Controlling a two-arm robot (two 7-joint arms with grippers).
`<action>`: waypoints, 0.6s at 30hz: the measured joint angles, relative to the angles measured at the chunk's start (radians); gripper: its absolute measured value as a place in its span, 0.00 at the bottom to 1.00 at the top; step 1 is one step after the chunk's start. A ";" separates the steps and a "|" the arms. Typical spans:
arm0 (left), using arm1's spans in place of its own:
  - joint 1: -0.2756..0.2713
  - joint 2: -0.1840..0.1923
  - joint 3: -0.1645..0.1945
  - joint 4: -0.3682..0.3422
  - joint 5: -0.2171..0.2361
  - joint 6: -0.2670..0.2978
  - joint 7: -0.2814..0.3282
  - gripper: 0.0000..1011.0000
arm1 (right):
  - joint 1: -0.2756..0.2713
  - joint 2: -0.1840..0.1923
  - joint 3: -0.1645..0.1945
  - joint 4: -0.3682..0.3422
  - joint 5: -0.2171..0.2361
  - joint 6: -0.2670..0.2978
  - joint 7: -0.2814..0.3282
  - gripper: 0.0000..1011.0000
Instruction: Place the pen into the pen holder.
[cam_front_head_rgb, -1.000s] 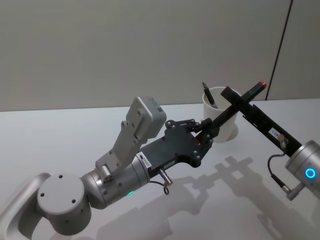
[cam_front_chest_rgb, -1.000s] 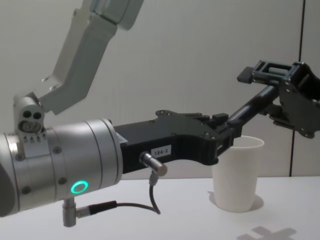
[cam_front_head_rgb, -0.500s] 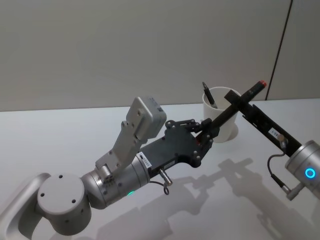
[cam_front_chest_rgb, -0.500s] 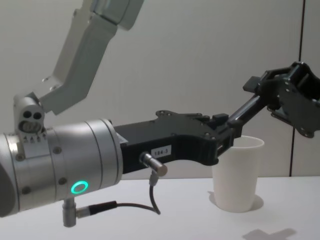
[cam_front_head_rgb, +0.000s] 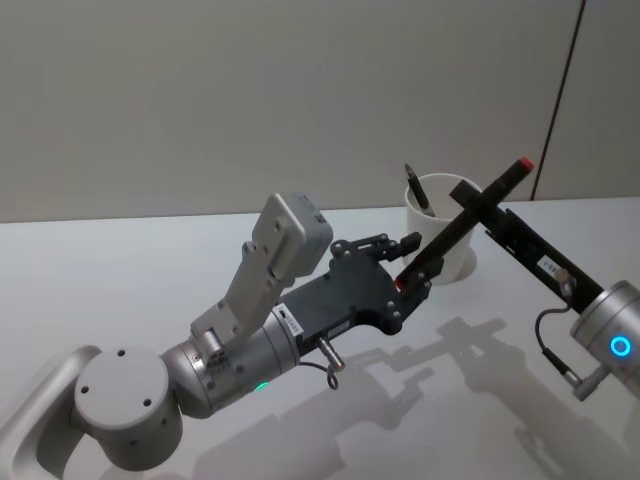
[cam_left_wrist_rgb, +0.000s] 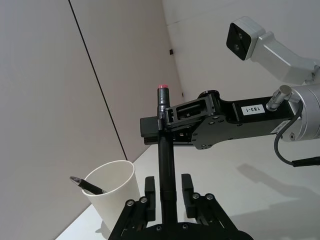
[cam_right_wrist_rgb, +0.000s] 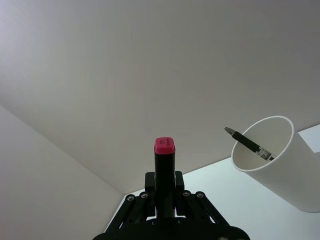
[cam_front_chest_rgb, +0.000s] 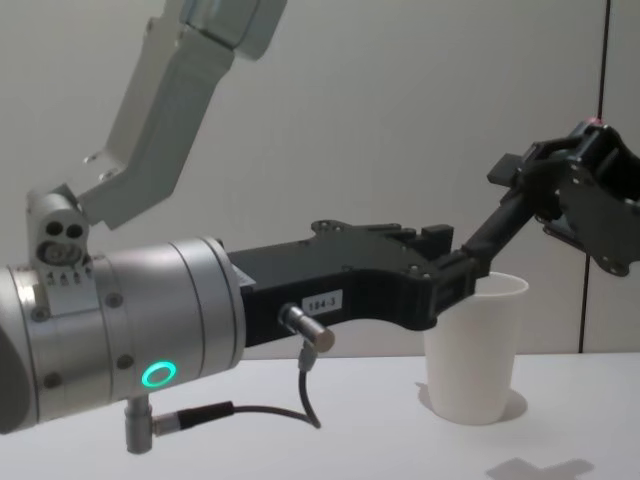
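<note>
1. The pen (cam_front_head_rgb: 468, 221) is showing as a long black stick with a red cap at its raised end, and it is slanting up and to the right in the head view, in the air in front of the cup.
2. The right gripper (cam_front_head_rgb: 470, 203) is clamping the pen near its upper part, with the red cap sticking out past the fingers in the right wrist view.
3. The left gripper (cam_front_head_rgb: 412, 262) is sitting at the pen's lower end with its fingers spread apart; in the left wrist view the pen is running up between the two fingers with a gap on each side.
4. The pen holder (cam_front_head_rgb: 441, 241), a plain white tapered paper cup with a rolled rim, is standing upright on the white worktop (cam_front_head_rgb: 120, 270), just behind the two grippers.
5. A second pen (cam_front_head_rgb: 418, 190), dark with a pale tip, is leaning inside the cup against its rim, with its tip poking out above.
</note>
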 joint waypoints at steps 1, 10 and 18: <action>0.000 0.000 0.000 0.000 0.000 0.000 0.000 0.31 | 0.000 0.000 0.000 0.000 0.000 0.000 0.000 0.20; 0.000 0.000 0.000 0.000 0.000 0.000 0.000 0.60 | 0.000 0.000 0.000 0.000 0.000 0.000 0.000 0.20; 0.000 0.000 0.000 0.000 0.000 0.000 0.000 0.83 | 0.000 0.000 -0.001 0.000 0.000 0.000 0.001 0.20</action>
